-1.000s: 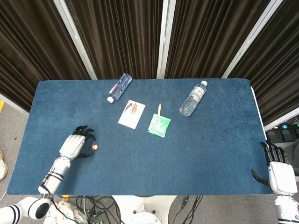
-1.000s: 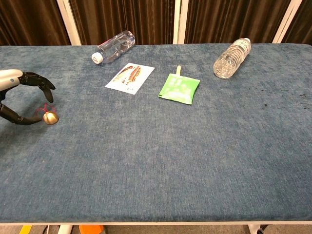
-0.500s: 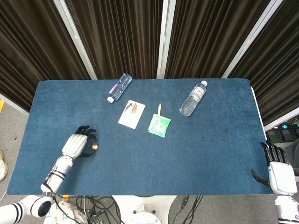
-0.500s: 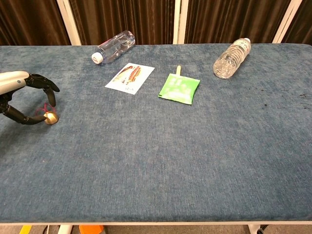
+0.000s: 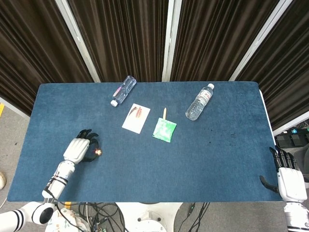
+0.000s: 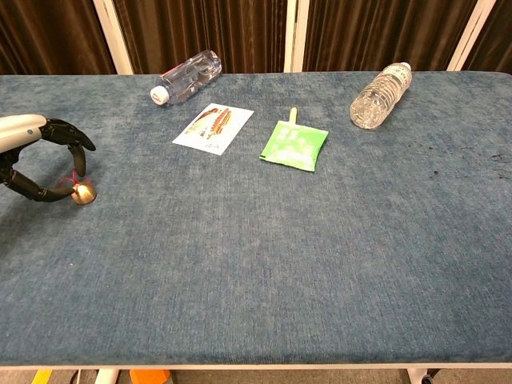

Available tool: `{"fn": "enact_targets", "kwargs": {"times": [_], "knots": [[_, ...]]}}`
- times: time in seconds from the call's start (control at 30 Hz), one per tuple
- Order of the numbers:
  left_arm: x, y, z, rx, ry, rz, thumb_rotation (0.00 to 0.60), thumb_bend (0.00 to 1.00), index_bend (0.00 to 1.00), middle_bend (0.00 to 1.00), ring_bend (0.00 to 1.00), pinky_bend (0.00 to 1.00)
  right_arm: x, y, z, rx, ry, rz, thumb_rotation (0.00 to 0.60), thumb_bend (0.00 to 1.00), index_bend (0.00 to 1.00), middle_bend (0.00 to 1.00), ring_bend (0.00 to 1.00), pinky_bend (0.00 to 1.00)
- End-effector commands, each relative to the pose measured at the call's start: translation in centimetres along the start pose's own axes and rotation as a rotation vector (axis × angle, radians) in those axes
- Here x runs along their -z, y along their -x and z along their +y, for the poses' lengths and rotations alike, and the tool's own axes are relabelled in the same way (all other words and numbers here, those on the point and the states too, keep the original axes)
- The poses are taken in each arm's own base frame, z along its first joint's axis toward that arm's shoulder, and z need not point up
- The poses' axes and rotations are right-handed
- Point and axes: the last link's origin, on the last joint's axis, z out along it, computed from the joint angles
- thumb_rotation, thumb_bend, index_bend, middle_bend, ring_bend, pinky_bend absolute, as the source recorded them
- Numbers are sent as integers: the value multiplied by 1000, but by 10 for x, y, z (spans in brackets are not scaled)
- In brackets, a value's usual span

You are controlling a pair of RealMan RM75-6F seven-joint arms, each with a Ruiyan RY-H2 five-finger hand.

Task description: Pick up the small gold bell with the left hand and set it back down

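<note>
The small gold bell [image 5: 98,152] [image 6: 82,192] with a red loop sits low at the table's left front. My left hand [image 5: 79,148] [image 6: 36,156] curls around it from the left. Its thumb touches the bell's near side and a finger comes down on the red loop, so the bell is pinched between them. The bell is at or barely above the cloth. My right hand [image 5: 288,171] hangs beyond the table's front right corner with fingers apart and nothing in it; the chest view does not show it.
On the blue table [image 6: 264,256], a clear bottle [image 6: 186,76] lies at the back left and another bottle [image 6: 381,96] at the back right. A white card [image 6: 213,127] and a green packet [image 6: 294,145] lie mid-table.
The left hand's fingers have curled down onto the bell, from apart above it to touching its loop. The bell has hardly shifted. The right hand has not moved.
</note>
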Motion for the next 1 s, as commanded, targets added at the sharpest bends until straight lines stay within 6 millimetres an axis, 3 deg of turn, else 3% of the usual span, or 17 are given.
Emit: {"fn": "enact_targets", "kwargs": {"times": [0.03,1.0], "knots": [[0,1,0,-6,-1,0,600,315,480,195,22,30,0,0,0,0,0,0,600,159,0,0,0,0],[-5,2,5,0,-2,-5,600,369,523,216,23,30,1,2,4,-4,11,-5,600,162,0,0,0,0]]}}
